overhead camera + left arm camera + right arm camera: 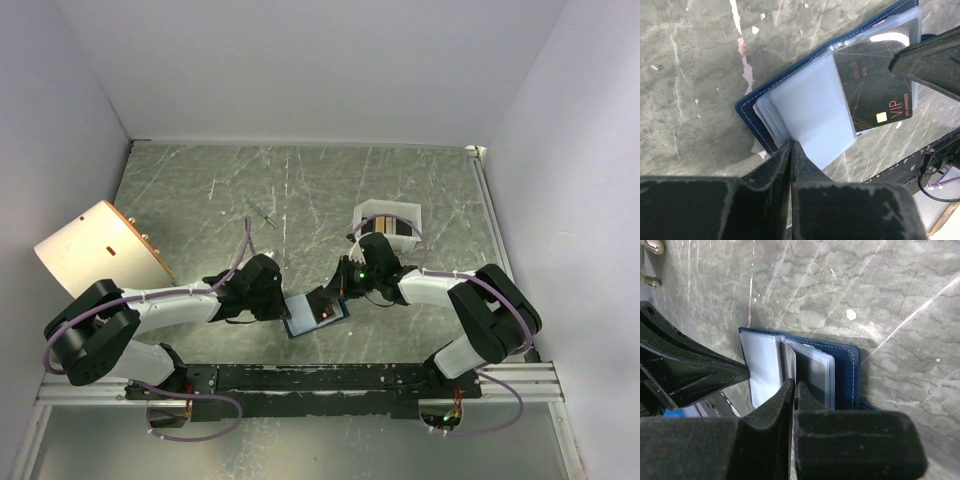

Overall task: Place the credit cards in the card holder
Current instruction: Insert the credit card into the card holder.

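The holder [747,107] is pinched by the left gripper [791,145], and a card [875,85] marked "VIP" by the right gripper [792,382]. A white tray [388,208] is sited beyond.

This looks like a robotics lab test cell. Plain white walls [300,60] box in a scratched, grey-green marbled tabletop [300,190]. The left arm [150,305] and right arm [470,300] are bolted to a black metal rail [300,378] at its near edge, and purple cables [249,238] loop along them.
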### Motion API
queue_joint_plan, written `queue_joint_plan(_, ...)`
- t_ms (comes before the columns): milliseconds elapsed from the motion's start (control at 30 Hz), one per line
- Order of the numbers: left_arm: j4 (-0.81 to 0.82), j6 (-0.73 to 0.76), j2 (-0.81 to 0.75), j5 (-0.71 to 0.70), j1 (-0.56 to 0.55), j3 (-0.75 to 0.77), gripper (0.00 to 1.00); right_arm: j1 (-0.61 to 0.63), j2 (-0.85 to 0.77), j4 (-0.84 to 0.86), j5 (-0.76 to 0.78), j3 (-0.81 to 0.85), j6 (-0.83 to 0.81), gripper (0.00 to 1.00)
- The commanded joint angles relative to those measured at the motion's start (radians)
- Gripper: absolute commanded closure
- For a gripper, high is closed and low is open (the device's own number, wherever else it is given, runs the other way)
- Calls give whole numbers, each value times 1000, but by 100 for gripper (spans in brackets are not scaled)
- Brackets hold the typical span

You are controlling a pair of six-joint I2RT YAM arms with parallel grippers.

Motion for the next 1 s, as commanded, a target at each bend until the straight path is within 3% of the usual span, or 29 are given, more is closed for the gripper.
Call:
queue_joint_plan(0, -51, 2, 9, -53, -7, -2, 85, 15, 8, -66, -29, -4, -24, 100)
queue_joint_plan(267, -126, -7, -89, -61, -9, 28, 78, 15, -47, -73, -45, -1, -8, 100)
queue_joint_plan(600, -83, -2, -25, -56, -8, 3, 89, 14, -60, -53, -82, 10, 20, 100)
queue_joint_plan(967, -80, 0, -2, -76, -8, -6, 90, 12, -46, -11, -105, 4, 48, 100)
